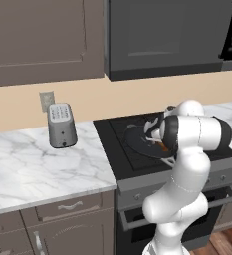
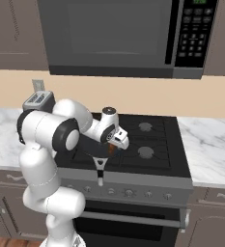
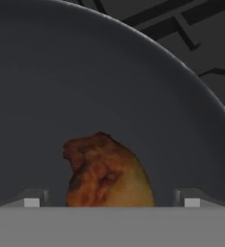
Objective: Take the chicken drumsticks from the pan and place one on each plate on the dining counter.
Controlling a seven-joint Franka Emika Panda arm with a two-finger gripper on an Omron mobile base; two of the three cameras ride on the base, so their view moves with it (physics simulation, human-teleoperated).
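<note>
The dark pan [image 3: 85, 87] sits on the stove's front left burner, seen also as the pan [image 1: 136, 140] and the pan [image 2: 91, 147], its handle pointing at the stove's front edge. One orange-brown chicken drumstick [image 3: 106, 173] lies inside it. My gripper [image 3: 111, 201] is lowered into the pan, open, one fingertip [image 3: 32, 200] on each side of the drumstick and well apart from it. From the right base view the gripper [image 2: 116, 144] hangs just over a drumstick [image 2: 111, 149]. My arm hides much of the pan. The plates and the dining counter are out of view.
A black stove [image 1: 137, 164] with an oven door below stands between marble counters [image 1: 38, 164]. A grey toaster [image 1: 61, 124] is on the left counter by the wall. A microwave [image 2: 133, 34] hangs above the stove. The right-hand burners [image 2: 145, 152] are bare.
</note>
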